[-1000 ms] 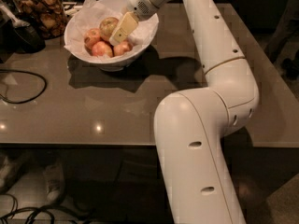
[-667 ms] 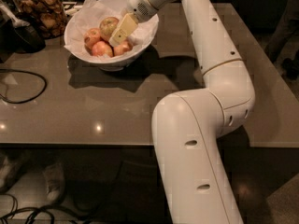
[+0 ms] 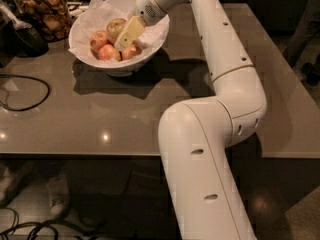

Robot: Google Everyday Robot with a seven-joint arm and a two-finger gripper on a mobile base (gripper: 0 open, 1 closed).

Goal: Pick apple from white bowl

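Gripper reaches into the white bowl from 2 o'clock, right beside the big apple near the bowl's middle. Can't tell if it's open or closed. Risk imo: it slips off the round skin, or nudges the small red apples instead.

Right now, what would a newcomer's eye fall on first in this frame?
The big white arm fills the right foreground and reaches over the table to the far left. There its tool sits down inside the white bowl, right beside the apple among smaller reddish apples. A glass jar of brown snacks stands left of the bowl, at top left.
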